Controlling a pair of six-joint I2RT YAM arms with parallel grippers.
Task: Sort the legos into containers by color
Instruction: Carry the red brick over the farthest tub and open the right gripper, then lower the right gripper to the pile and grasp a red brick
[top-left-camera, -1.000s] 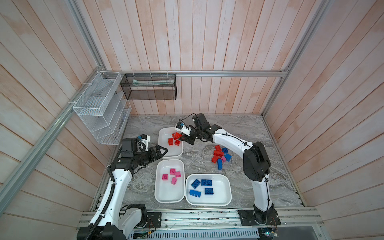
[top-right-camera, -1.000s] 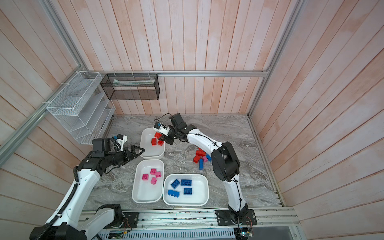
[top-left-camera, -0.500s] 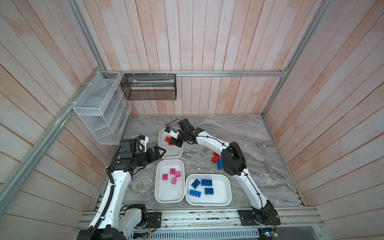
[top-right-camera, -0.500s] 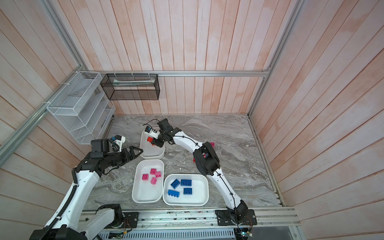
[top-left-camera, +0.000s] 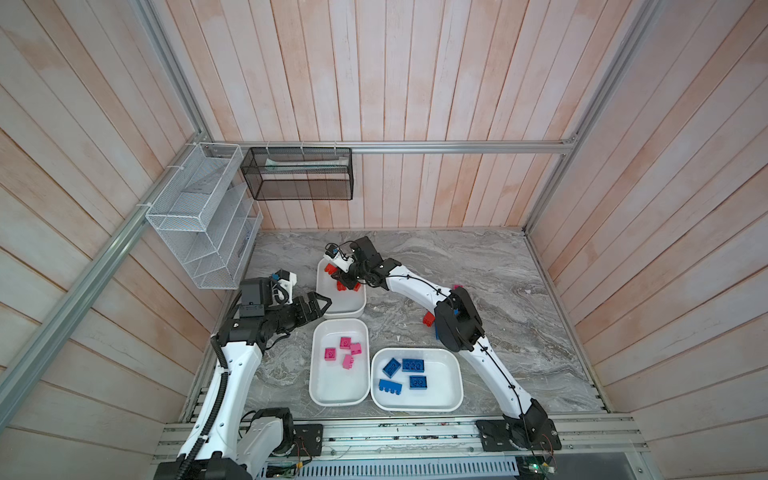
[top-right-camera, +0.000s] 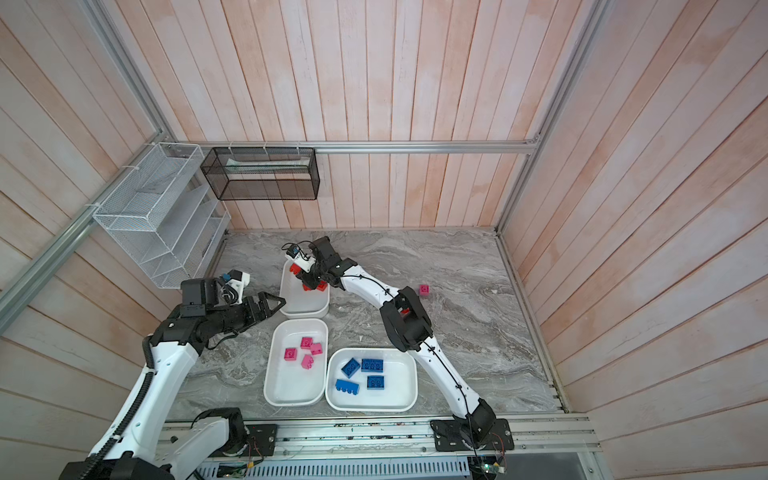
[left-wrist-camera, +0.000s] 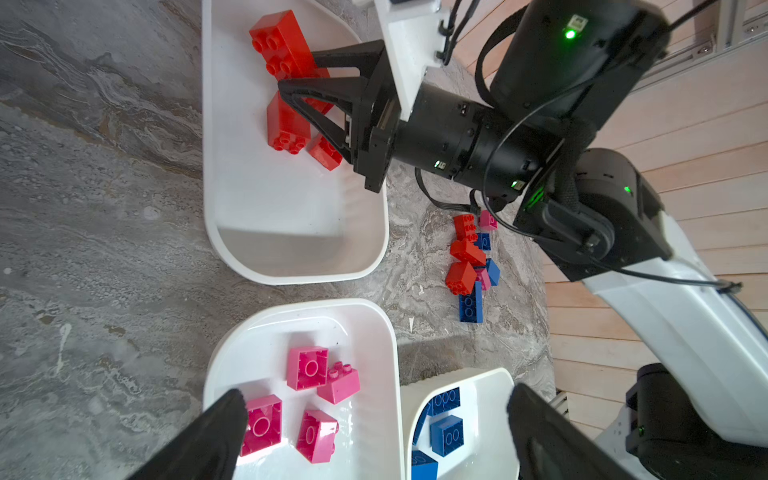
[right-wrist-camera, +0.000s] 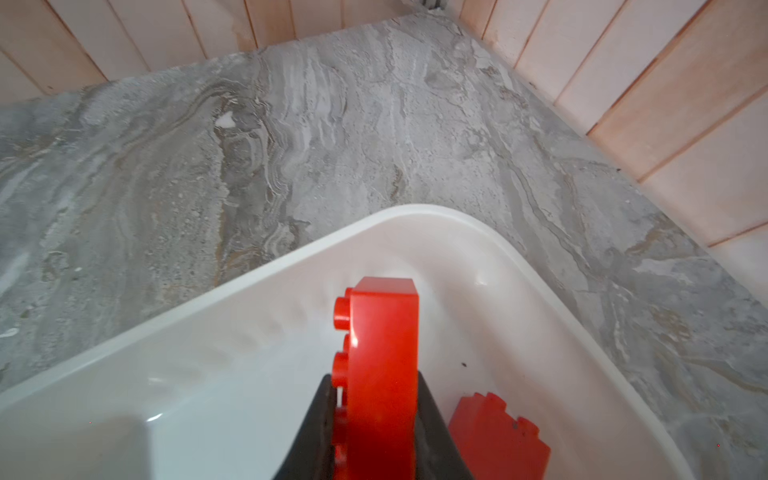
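Three white containers lie on the marble floor. The far tub holds red legos. My right gripper hangs over its far end, shut on an oblong red lego, which is also seen in the left wrist view. The middle tub holds several pink legos. The near right tub holds several blue legos. A loose pile of red, blue and pink legos lies under the right arm. My left gripper is open and empty, left of the tubs.
A white wire rack hangs on the left wall and a black mesh basket on the back wall. One pink lego lies apart, right of the pile. Wooden walls close three sides. An aluminium rail runs along the front.
My right gripper has carried the red lego leftward over the far tub, and its elbow has swung left over the loose pile. The left arm has hardly moved.
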